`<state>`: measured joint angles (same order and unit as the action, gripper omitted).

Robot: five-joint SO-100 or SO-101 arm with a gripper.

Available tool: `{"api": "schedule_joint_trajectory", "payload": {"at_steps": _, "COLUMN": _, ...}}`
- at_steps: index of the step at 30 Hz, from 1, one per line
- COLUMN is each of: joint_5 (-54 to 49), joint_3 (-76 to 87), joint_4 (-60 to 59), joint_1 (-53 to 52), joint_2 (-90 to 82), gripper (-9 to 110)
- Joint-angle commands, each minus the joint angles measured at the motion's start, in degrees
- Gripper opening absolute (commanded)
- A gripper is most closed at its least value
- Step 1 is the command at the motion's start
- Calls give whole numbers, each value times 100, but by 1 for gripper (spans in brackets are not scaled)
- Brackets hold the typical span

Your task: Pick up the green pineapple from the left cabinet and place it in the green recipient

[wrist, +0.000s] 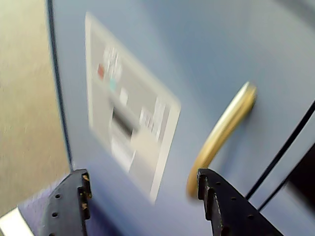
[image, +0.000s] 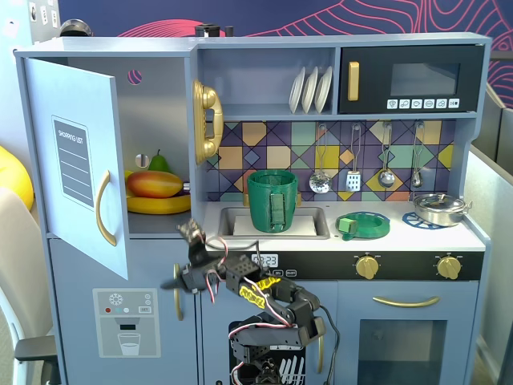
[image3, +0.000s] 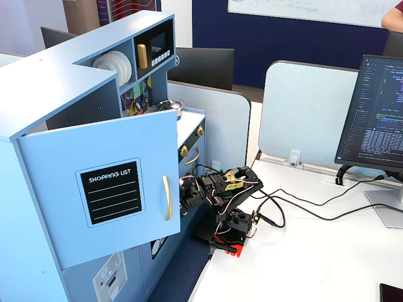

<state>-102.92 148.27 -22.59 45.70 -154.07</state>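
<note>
Blurred ice-dispenser picture, wrist view.

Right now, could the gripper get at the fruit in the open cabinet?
Probably yes, though not from here. The cabinet door is swung wide, leaving the mango unblocked. But the open gripper sits below the shelf, facing the lower door, so it must rise first. The pineapple isn't visible.

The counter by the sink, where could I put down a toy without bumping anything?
Bare counter lies between the flat green lid and the steel pan, along the front edge. The sink is partly taken up by the green pot. The open cabinet shelf is crowded with a mango and banana.
</note>
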Motion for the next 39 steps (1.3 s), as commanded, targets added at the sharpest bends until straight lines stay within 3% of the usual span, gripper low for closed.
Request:
{"api": "schedule_joint_trajectory", "payload": {"at_steps": 1, "joint_5": 299, "joint_3": -1116, "joint_4": 141, "joint_1": 132, "joint_2": 352, "gripper": 23}}
{"api": "schedule_joint_trajectory", "payload": {"at_steps": 7, "joint_5": 1151, "joint_3": -1521, "joint_4": 782, "joint_1": 281, "joint_2": 686, "gripper": 27}}
{"api": "schedule_joint_trajectory", "payload": {"at_steps": 17, "joint_5": 870, "joint_3": -1635, "joint_4": 2180, "joint_1": 26, "joint_2": 1362, "gripper": 33}}
{"api": "schedule_joint_trajectory", "payload": {"at_steps": 24, "joint_5": 835, "joint_3": -2259, "joint_4": 2505, "joint_1": -105, "joint_2": 2109, "gripper": 41}}
{"api": "schedule_joint_trajectory", "payload": {"at_steps": 39, "joint_5": 554, "joint_3": -3771, "joint_4": 2584, "joint_1": -255, "joint_2": 3621, "gripper": 45}}
